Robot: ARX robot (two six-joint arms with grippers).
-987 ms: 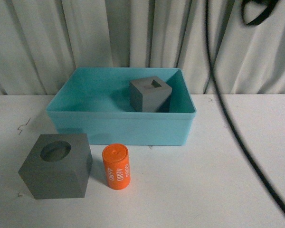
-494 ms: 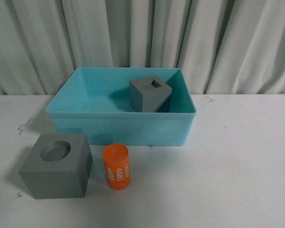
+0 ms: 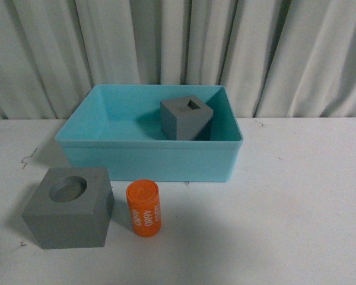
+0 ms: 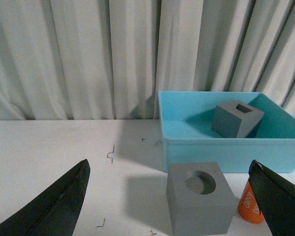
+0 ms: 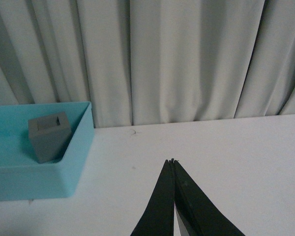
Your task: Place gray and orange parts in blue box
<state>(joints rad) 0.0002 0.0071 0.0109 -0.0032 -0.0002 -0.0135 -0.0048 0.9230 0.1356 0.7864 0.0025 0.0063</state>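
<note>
Our left fingers are spread wide and hold nothing; in the left wrist view they show as two dark blades at either edge, with the desk between them. Our right fingers are pressed together tip to tip, with nothing caught between them, and they hang above bare white desk.

Out past the left fingers sits the round-hole cube, gray and matte, flat on the desk with its recess facing up. Just beside it on its right stands the cylinder, orange with white lettering down its side. In the front view we see a narrow gap between the round-hole cube and the cylinder, so the two do not touch. Both are outside the box and near its front wall.

Behind them lies the box, light turquoise with a rim. Inside it, toward the back right, rests the square-hole cube, turned at an angle to the walls with its recess up. The right wrist view shows the same cube close to the right wall of the box, well apart from the right fingers.

A pale pleated curtain hangs behind the desk.
</note>
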